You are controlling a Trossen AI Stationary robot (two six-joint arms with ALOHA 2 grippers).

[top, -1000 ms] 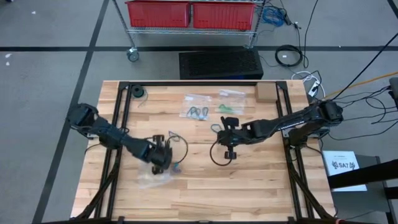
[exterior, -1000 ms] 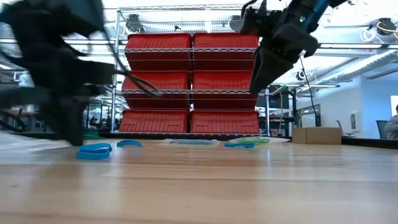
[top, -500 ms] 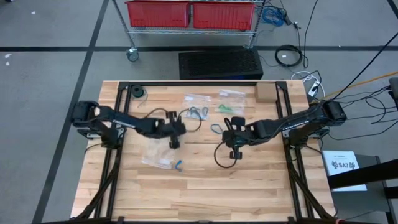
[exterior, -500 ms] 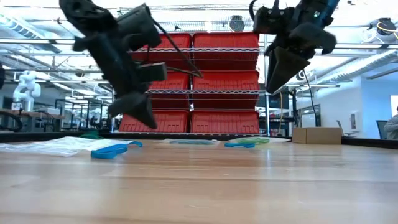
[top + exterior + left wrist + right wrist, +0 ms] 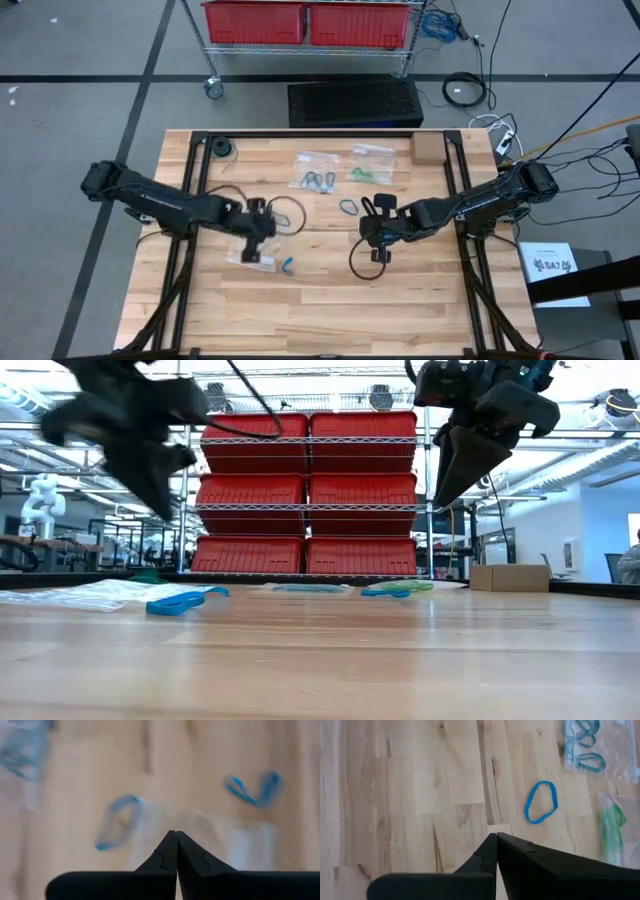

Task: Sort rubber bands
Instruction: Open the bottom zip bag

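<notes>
Above the wooden table (image 5: 400, 290), both arms are held aloft. Left gripper (image 5: 255, 243) is seen with fingers pressed together, empty, over a clear bag (image 5: 252, 258); a blue rubber band (image 5: 287, 265) lies just beside that bag. Right gripper (image 5: 377, 240) is likewise closed and empty, near a second blue band (image 5: 541, 802) lying loose on the wood. Further bagged bands (image 5: 318, 181) lie toward the far edge. Red bins (image 5: 308, 495) on wire shelving are seen behind.

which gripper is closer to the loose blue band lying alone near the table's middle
Right. The right gripper hangs just beside the loose blue band, toward the table's front. The left gripper is well off to the band's other side, over a clear bag.
</notes>
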